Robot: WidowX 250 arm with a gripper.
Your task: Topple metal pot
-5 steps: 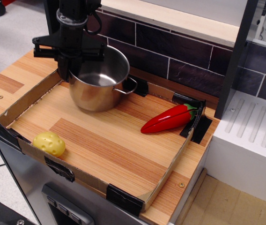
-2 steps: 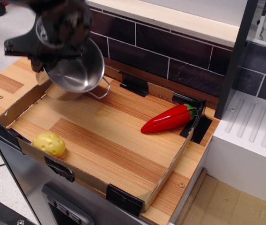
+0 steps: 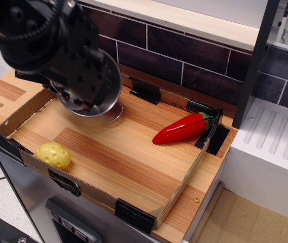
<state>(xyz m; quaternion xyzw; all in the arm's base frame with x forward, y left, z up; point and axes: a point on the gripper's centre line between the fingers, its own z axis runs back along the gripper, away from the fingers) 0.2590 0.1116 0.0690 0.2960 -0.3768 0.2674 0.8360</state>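
One rigid, slick, light metal pot [image 3: 99, 93] lies tipped; its rim offers purchase, hand [image 3: 75, 76] closure unclear.

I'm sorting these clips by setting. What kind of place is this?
Probably a toy kitchen: a metal pot, a plastic red pepper and a yellow toy potato on a wooden counter with a tiled backsplash.

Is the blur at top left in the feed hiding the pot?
In observation.image, the arm and hand are motion-blurred and dark, covering most of the metal pot; only its rim and one wire handle show clearly. The red pepper and yellow potato are sharp.
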